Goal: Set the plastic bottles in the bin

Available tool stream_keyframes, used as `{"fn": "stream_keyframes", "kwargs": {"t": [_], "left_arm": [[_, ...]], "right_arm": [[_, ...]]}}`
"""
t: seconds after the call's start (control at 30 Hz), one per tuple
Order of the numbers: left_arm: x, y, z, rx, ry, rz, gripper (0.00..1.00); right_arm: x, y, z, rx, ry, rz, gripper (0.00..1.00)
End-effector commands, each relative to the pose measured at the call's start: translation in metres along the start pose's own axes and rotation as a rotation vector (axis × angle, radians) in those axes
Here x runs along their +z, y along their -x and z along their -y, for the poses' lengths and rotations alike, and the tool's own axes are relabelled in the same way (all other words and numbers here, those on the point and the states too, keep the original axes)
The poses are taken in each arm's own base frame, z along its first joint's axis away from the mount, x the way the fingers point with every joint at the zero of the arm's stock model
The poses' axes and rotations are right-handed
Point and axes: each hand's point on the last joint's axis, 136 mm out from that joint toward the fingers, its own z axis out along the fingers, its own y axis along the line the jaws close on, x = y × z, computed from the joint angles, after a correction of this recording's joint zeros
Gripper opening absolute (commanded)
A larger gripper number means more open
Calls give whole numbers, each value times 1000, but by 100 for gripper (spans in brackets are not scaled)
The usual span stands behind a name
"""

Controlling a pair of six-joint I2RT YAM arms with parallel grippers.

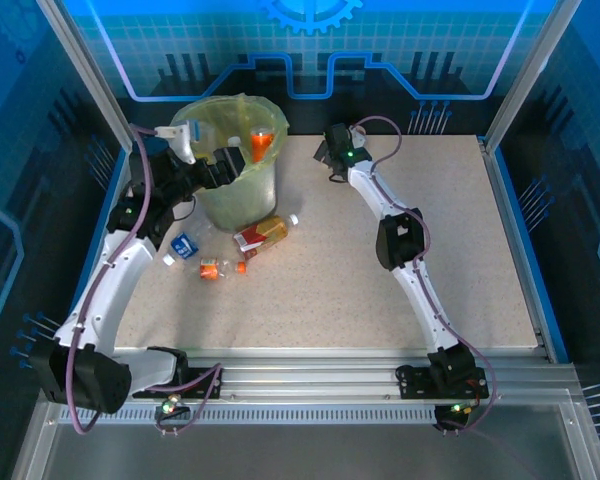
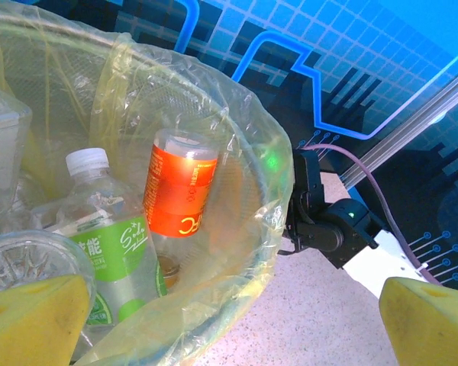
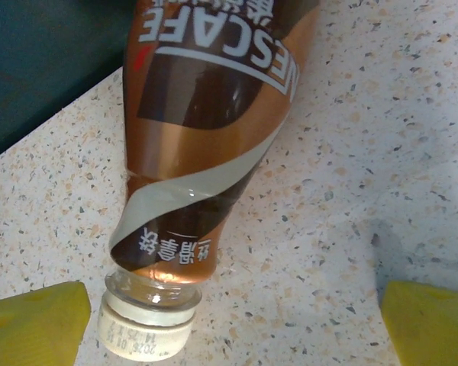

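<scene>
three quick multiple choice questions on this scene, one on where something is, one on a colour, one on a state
1. Where is the brown-label bottle?
A. on the left arm's base
B. lying on the table by the right gripper
C. on the front rail

2. What colour is the cap of the green-label bottle in the bin?
A. white
B. red
C. blue

3. What state is the left gripper in?
A. shut on a bottle
B. shut and empty
C. open above the bin

Answers:
1 B: the right wrist view shows it on its side on the speckled top, with the yellow fingers to either side of its cap end.
2 A: the left wrist view shows a white cap above the green label.
3 C: its yellow fingers stand wide apart with the bin's contents below them.
</scene>
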Motion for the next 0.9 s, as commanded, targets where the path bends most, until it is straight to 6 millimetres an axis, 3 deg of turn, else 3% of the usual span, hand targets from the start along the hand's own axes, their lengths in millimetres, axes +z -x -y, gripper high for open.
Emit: {"fn": "stream_keyframes", "kwargs": {"t": [0.0,0.17,0.23,0.6,0.87], "left_arm": [[-9,6,7,18,-30,34,99],[-10,6,6,18,-25,36,99],[-10,7,7,17,-32,38,99],[-11,7,8,7,-35,51,99],[-13,9,10,0,-42,59,99]], "right_arm": [[14,4,10,50,-9,22,93],[11,10,20,71,-30,2,70],[8,13,27,88,-46,-16,67],[-1,29,64,131,-73,-131,62],[4,20,87,176,-105,-216,50]]}}
